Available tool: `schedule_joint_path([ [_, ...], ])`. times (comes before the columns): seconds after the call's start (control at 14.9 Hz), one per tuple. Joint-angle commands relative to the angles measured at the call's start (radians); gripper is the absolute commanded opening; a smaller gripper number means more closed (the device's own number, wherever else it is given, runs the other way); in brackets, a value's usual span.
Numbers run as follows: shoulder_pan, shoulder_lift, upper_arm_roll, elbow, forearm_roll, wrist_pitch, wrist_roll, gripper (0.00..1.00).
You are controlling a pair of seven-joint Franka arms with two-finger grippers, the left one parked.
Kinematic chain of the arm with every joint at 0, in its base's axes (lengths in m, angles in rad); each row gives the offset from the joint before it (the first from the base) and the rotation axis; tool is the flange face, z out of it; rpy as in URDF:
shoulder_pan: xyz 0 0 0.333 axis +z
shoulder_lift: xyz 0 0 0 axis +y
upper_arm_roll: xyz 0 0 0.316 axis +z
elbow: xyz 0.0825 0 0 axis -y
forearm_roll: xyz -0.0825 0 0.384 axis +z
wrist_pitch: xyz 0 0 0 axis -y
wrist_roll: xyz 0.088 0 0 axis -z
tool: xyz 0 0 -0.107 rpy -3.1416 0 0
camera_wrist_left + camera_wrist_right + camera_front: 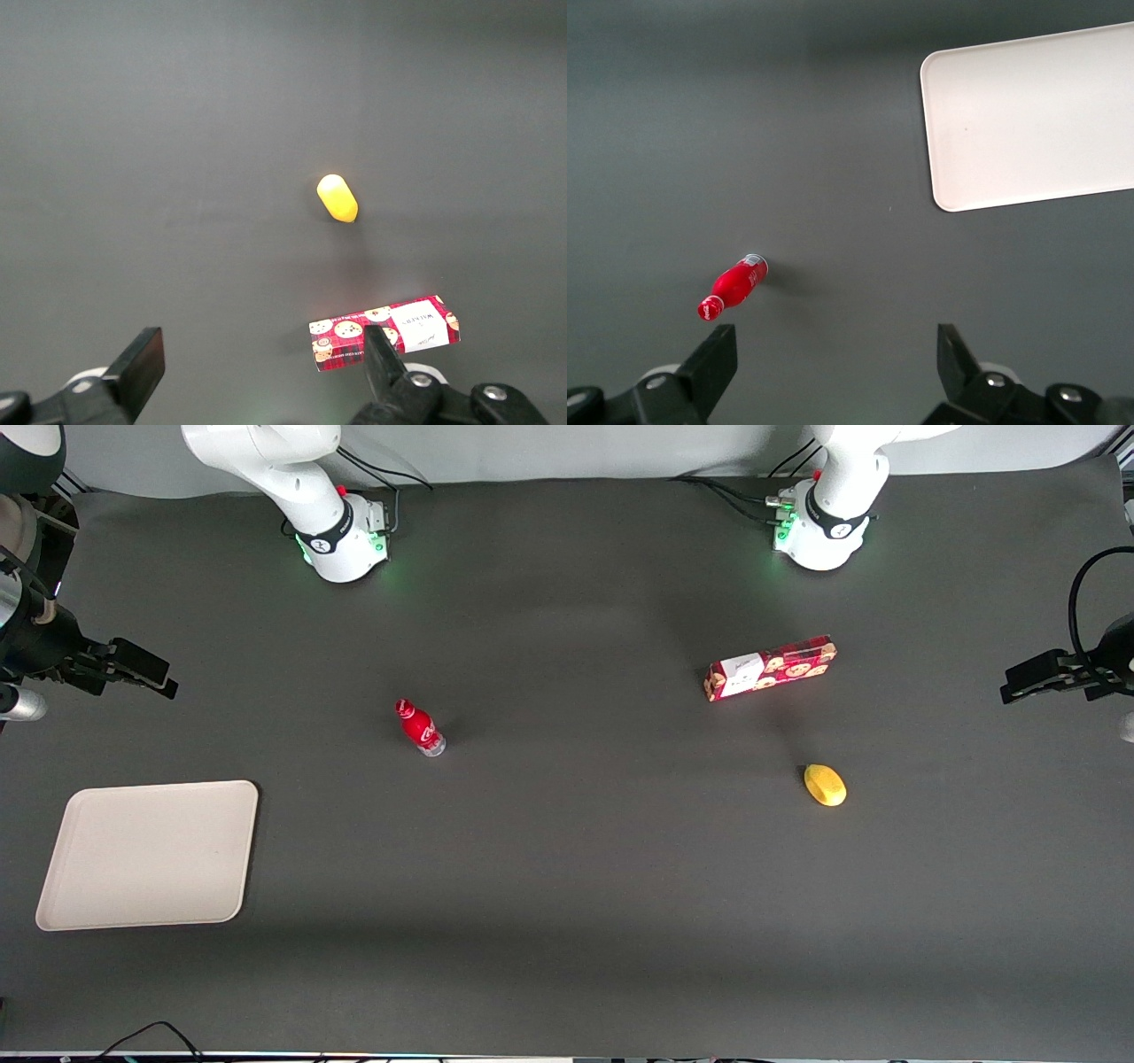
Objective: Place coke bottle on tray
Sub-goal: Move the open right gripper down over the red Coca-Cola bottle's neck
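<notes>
Well apart from fingers [142, 673], spread | coke bottle [420, 727] on table

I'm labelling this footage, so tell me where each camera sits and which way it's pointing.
Front view: high above the table, looking down; both arm bases and the open tool show, raised at the working arm's end.
Right wrist view: on the working arm, facing down at the coke bottle and tray; its fingertips show.
Left wrist view: on the parked arm, facing down at the cookie box and a yellow fruit.
Front and right wrist views share bottle and tray.
</notes>
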Motion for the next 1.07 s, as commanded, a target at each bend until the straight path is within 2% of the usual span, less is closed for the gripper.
schedule_joint_path([
  [0.0, 0.018, 0.004, -0.015, 0.012, 0.01, 0.001, 0.021, 1.0],
  [0.4, 0.024, 0.034, -0.004, 0.035, 0.015, -0.004, 0.04, 1.0],
  [0.6, 0.022, 0.034, -0.011, 0.033, 0.036, -0.079, 0.039, 1.0],
  [0.74, 0.025, 0.041, -0.002, 0.033, 0.038, -0.07, 0.054, 1.0],
  [0.87, 0.025, 0.052, 0.022, 0.041, 0.039, -0.067, 0.108, 1.0],
  [1.01, 0.016, 0.067, 0.097, 0.041, 0.038, -0.059, 0.137, 1.0],
])
